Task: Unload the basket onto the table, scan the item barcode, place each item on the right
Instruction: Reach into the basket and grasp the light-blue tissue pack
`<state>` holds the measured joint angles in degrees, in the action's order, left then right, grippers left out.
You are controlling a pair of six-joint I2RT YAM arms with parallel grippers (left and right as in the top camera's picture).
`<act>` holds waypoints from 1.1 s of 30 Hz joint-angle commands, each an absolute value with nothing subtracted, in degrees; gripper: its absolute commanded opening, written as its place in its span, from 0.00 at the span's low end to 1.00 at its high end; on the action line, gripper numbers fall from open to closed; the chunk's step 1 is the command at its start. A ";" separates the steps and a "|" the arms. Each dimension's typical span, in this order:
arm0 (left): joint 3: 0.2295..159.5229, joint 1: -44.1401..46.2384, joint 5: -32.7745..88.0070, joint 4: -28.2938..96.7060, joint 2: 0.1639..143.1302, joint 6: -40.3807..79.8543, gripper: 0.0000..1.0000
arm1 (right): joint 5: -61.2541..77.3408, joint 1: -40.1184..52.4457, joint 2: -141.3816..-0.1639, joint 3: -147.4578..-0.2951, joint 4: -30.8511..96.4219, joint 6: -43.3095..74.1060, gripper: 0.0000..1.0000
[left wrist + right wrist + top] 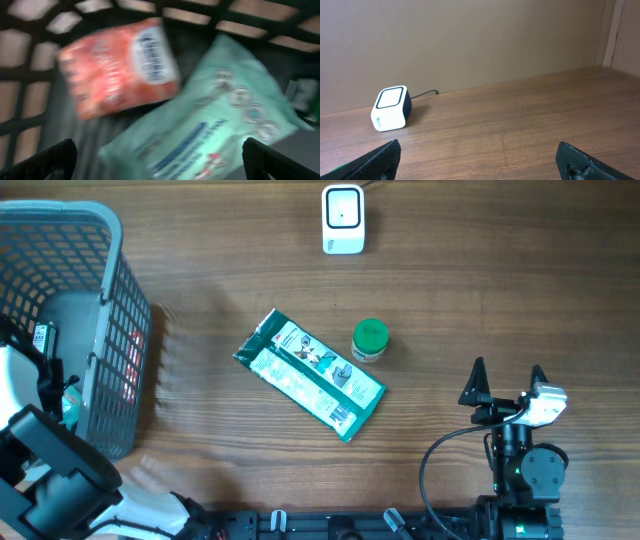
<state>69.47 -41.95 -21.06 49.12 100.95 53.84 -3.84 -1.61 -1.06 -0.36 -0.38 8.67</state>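
Note:
The white barcode scanner stands at the table's far edge and also shows in the right wrist view as the scanner, far left. A green packet lies flat mid-table with a small green-lidded jar beside it. My left gripper is open inside the basket, its blurred fingertips straddling a mint-green packet. A red packet lies beside that one. My right gripper is open and holds nothing at the near right, over bare wood.
The grey mesh basket fills the left side, with my left arm reaching into it. A cable runs from the scanner toward the back wall.

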 commanded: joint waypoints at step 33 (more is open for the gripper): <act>109.95 -36.64 25.34 65.45 78.11 37.85 0.38 | -2.94 -1.74 -0.80 -0.30 -0.60 7.66 1.00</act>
